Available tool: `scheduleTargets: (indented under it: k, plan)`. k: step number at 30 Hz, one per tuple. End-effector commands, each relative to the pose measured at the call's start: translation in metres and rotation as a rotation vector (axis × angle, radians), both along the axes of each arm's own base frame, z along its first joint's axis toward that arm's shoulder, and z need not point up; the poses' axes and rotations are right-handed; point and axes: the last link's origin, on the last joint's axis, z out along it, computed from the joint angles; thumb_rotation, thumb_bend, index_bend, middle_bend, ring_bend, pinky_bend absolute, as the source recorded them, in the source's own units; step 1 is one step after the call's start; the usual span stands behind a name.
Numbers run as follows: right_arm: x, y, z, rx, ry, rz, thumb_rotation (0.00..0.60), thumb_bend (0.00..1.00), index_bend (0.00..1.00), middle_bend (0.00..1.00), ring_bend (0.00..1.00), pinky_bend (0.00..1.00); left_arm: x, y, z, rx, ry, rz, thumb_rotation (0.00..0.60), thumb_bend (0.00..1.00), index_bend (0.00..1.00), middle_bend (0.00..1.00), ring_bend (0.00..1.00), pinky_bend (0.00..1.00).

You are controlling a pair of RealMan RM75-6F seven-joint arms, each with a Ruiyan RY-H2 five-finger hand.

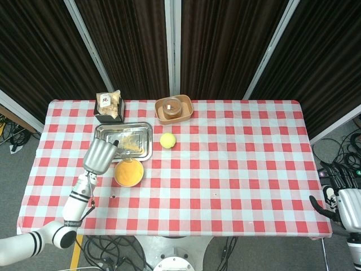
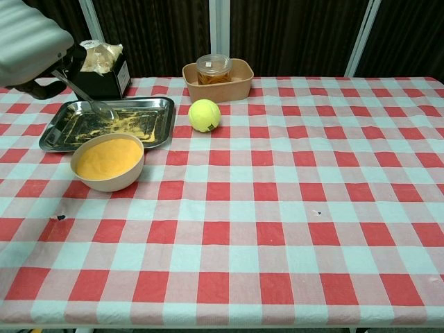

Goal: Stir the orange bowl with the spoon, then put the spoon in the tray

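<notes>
The orange bowl (image 2: 109,161) (image 1: 128,172), full of orange powder, stands just in front of the metal tray (image 2: 158,125) (image 1: 144,129). My left hand (image 2: 35,48) (image 1: 99,155) holds a metal spoon (image 2: 89,99) by its handle. The spoon slants down so that its bowl hangs over the tray's left part, behind the orange bowl. In the head view the spoon is mostly hidden by the hand. Yellow residue is smeared on the tray floor. My right hand (image 1: 347,203) hangs off the table's right edge, empty with its fingers apart.
A yellow tennis ball (image 2: 204,114) (image 1: 167,140) lies right of the tray. Behind it sits a tan container (image 2: 236,88) holding a lidded jar (image 2: 214,68). A black box of snacks (image 2: 104,66) stands behind the tray's left end.
</notes>
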Motion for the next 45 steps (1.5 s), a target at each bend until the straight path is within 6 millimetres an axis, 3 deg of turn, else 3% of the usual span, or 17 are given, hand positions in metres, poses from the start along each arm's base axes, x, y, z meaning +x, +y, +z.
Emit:
scheduleTargets:
  k: [1, 7, 14, 22, 28, 34, 36, 41, 45]
  plan:
    - [0.000, -0.001, -0.001, 0.003, -0.001, -0.001, 0.600, 0.24, 0.00, 0.13, 0.00, 0.00, -0.012, 0.028, 0.008, -0.041, -0.224, 0.160, 0.600, 0.39, 0.75, 0.96, 0.94, 0.99]
    - [0.000, -0.002, -0.003, 0.012, -0.003, -0.002, 0.600, 0.24, 0.00, 0.13, 0.00, 0.00, -0.029, 0.061, -0.001, -0.114, -0.368, 0.323, 0.600, 0.38, 0.73, 0.96, 0.94, 0.99]
    - [-0.001, -0.003, -0.004, 0.018, -0.005, -0.008, 0.600, 0.24, 0.00, 0.13, 0.00, 0.00, -0.047, 0.084, -0.021, -0.154, -0.458, 0.459, 0.600, 0.38, 0.68, 0.95, 0.94, 0.99]
    - [-0.004, -0.003, -0.004, 0.017, -0.009, -0.018, 0.600, 0.24, 0.00, 0.13, 0.00, 0.00, -0.056, 0.085, -0.031, -0.179, -0.419, 0.488, 0.600, 0.37, 0.53, 0.94, 0.93, 0.99]
    - [-0.004, -0.004, -0.003, 0.017, -0.009, -0.015, 0.600, 0.24, 0.00, 0.13, 0.00, 0.00, -0.061, 0.077, -0.013, -0.165, -0.477, 0.487, 0.600, 0.36, 0.44, 0.89, 0.90, 0.98]
    - [-0.004, -0.004, 0.000, 0.014, -0.010, -0.008, 0.600, 0.24, 0.00, 0.13, 0.00, 0.00, -0.072, 0.059, 0.031, -0.052, -0.547, 0.439, 0.600, 0.34, 0.38, 0.73, 0.70, 0.94]
    - [-0.006, -0.004, 0.000, 0.018, -0.007, -0.015, 0.600, 0.24, 0.00, 0.13, 0.00, 0.00, -0.085, 0.044, 0.049, 0.022, -0.538, 0.411, 0.600, 0.34, 0.38, 0.66, 0.60, 0.85]
    - [-0.009, -0.005, -0.002, 0.038, -0.001, -0.024, 0.600, 0.24, 0.00, 0.12, 0.00, 0.00, -0.118, -0.006, 0.079, 0.091, -0.494, 0.389, 0.600, 0.31, 0.38, 0.47, 0.39, 0.51]
    - [-0.010, -0.007, -0.005, 0.047, 0.003, -0.016, 0.600, 0.25, 0.00, 0.12, 0.00, 0.00, -0.135, -0.048, 0.097, 0.107, -0.464, 0.380, 0.600, 0.29, 0.38, 0.39, 0.31, 0.38]
